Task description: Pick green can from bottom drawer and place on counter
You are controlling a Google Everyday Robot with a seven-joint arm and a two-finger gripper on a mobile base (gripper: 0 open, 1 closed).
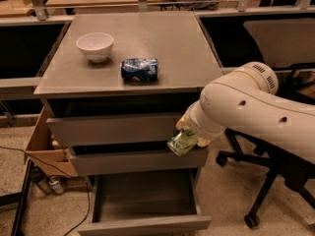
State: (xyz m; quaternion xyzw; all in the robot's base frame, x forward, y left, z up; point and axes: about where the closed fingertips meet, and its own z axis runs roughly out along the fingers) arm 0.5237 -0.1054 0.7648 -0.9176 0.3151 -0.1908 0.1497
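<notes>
gripper point(190, 134) centre-right, closed tight around green can point(181, 143) | can lifted clear of open bottom drawer point(145, 224) at frame bottom | likely bound for counter point(162, 38), upper centre, near blue-and-white can point(140, 69)

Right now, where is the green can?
Right of centre in the camera view, the gripper holds the green can in front of the middle drawer, above the open bottom drawer.

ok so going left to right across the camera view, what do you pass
cardboard box → white bowl → blue can → green can, held in the gripper below the front edge of the counter → office chair
</notes>
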